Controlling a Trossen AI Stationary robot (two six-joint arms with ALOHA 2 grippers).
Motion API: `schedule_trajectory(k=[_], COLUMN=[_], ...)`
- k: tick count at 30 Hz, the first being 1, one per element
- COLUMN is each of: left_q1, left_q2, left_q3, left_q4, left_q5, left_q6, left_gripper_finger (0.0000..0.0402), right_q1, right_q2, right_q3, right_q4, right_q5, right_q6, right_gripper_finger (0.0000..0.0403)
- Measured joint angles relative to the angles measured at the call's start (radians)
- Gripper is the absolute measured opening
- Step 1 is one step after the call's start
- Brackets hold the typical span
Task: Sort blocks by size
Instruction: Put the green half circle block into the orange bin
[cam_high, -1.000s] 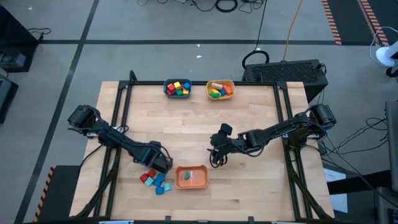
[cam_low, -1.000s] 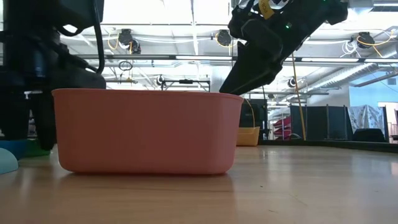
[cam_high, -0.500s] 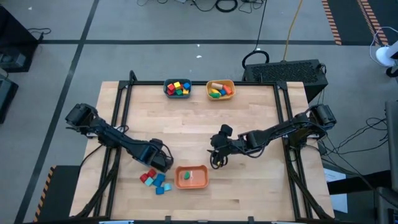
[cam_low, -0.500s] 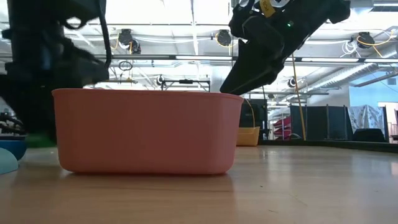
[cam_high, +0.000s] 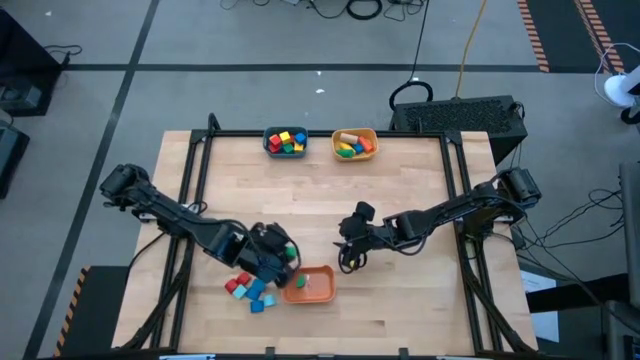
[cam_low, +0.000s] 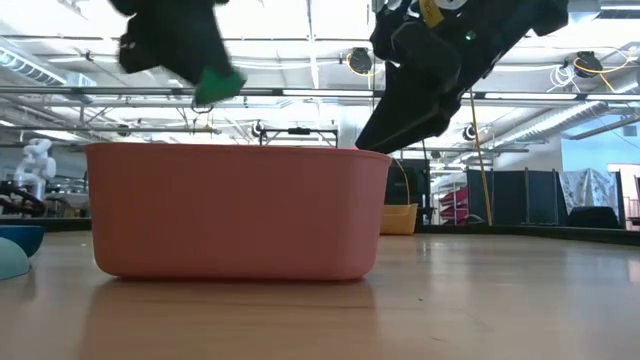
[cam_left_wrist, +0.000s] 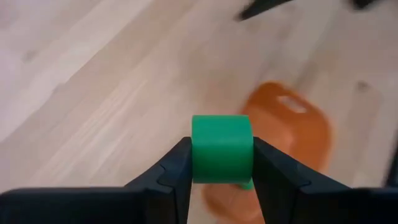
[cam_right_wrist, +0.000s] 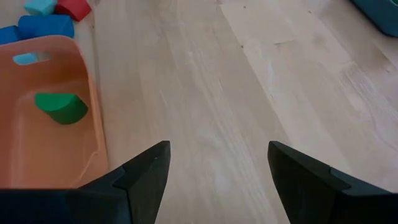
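Pale wood tabletop (cam_high: 310, 190) carries an orange bowl (cam_high: 309, 285) near its front edge, with one green block (cam_right_wrist: 60, 107) already lying inside. Left end effector (cam_left_wrist: 221, 163) hangs above the bowl's left rim, its fingers clamped on a green cube (cam_left_wrist: 222, 149) between the tips. A cluster of red and blue blocks (cam_high: 249, 290) lies on the tabletop just left of the bowl. Right end effector (cam_right_wrist: 217, 167) waits just right of the bowl, fingers spread wide, gripping nothing.

Green block (cam_left_wrist: 222, 148) above an orange bowl (cam_high: 318, 296) on pale wood table (cam_high: 320, 190)
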Motion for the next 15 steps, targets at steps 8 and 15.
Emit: schedule_trajectory(k=[8, 15], left_q1=[-0.03, -0.033], left_q2=[0.044, 0.146], left_q3=[0.001, 0.0], left_q4=[0.212, 0.255], left_q5=[0.002, 0.062], left_q6=[0.276, 0.364], left_gripper_finger=[0.0134, 0.0134], right_q1=[0.029, 0.075], right_q2=[0.0, 0.0], right_q3=[0.0, 0.0], right_q4=[0.001, 0.033], right_q5=[0.002, 0.002], right_q6=[0.005, 0.01], right_gripper_finger=[0.0256, 0.0256])
